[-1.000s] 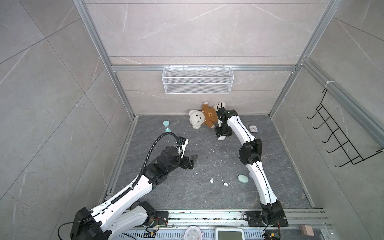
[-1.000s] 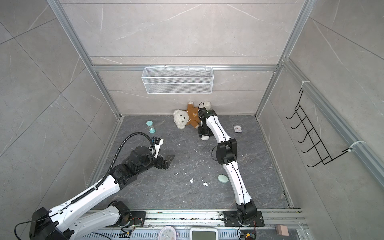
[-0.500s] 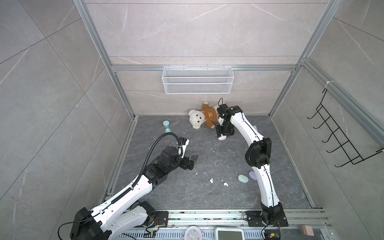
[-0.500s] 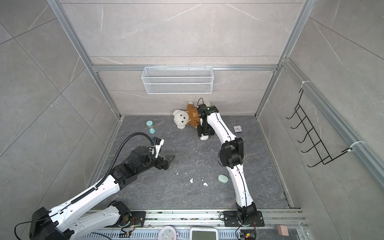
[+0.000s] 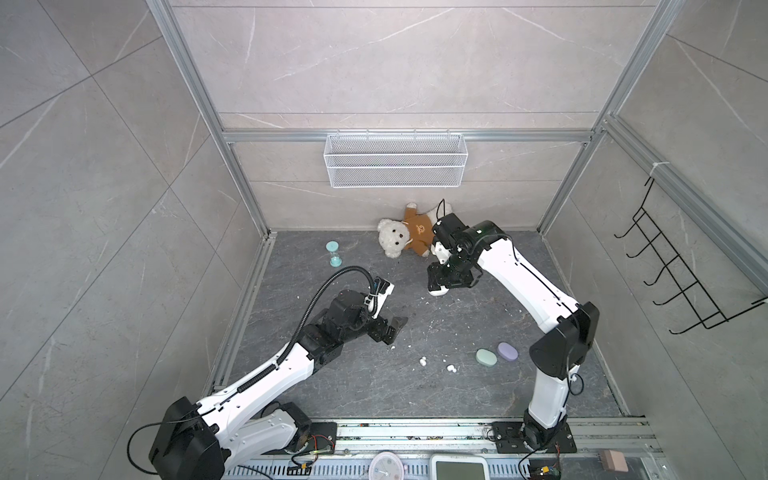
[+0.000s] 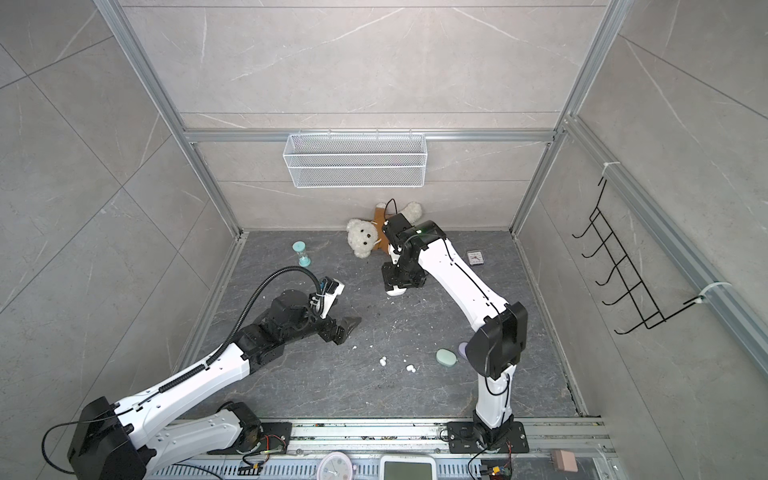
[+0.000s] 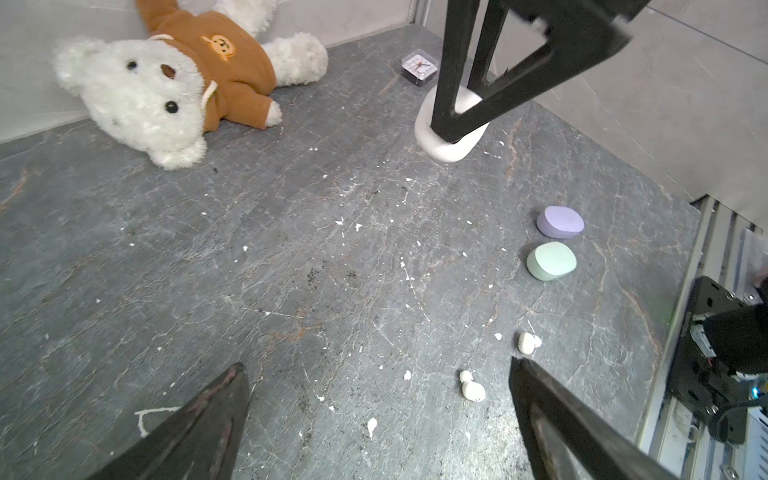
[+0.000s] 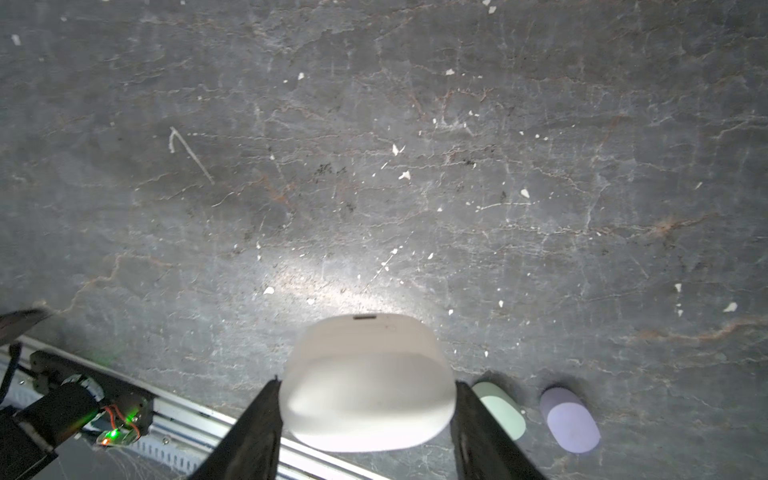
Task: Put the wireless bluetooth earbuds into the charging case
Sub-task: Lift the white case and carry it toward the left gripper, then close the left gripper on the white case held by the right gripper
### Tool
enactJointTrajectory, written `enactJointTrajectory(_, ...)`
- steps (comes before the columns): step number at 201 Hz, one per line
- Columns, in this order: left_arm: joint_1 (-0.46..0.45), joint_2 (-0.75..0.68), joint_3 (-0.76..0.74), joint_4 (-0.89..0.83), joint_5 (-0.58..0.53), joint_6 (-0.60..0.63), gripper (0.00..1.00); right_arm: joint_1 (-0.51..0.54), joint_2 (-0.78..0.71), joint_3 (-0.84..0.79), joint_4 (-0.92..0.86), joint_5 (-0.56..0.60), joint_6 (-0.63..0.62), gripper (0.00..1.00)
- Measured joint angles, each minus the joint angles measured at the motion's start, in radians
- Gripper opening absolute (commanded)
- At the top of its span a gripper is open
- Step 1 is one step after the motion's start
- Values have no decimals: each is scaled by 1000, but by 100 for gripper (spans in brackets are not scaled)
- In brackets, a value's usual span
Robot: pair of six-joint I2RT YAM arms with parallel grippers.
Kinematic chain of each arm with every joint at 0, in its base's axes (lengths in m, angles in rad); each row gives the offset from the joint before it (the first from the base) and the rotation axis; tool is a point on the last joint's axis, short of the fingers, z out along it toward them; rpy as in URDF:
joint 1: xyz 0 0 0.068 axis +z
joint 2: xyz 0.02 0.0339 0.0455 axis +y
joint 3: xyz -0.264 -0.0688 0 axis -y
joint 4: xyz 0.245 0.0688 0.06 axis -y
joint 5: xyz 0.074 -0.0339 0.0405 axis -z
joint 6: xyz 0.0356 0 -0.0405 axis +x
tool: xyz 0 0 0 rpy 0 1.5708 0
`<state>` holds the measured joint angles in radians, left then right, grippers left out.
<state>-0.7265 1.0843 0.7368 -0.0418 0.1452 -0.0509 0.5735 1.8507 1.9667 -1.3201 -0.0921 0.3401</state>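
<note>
The right wrist view shows the grip plainly: the right end effector [image 8: 365,384] pinches the white charging case [image 8: 368,382] between its two fingers, a small dark slot on the case's far edge. From the top views that case is just a white sliver under the black fingers, and I cannot tell whether it touches the tabletop [image 5: 357,386]. A small square clock [image 6: 475,257] near the back right corner shows in a top view and from the left wrist. The lilac case [image 5: 508,351] shows whole in a top view, beside the mint green case [image 5: 486,358]. The left wrist view gives the best look at the two white earbuds [image 7: 473,388], lying loose and apart at the front middle of the tabletop, between the left end effector [image 7: 376,370] and the mint green case.

The left arm stretches low from the front rail, its end effector spread wide, nothing between the fingers. The right arm rises from the front rail, its elbow high over the two coloured cases and its forearm reaching back toward the teddy bear [image 5: 401,239], the end effector pointing down.
</note>
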Motion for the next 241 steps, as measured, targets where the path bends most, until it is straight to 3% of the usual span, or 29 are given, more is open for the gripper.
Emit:
enactJointTrajectory(57,-49,-10,-48,198,98,87,99,77,-197,-85,-17,-82,106,57)
enactJointTrajectory(115,-105,68,-47,346,220,138,95,108,-325,-110,-55,-140,182,57)
enactJointTrajectory(241,-167,170,6,530,360,187,83,113,-368,-173,-66,-224,229,58)
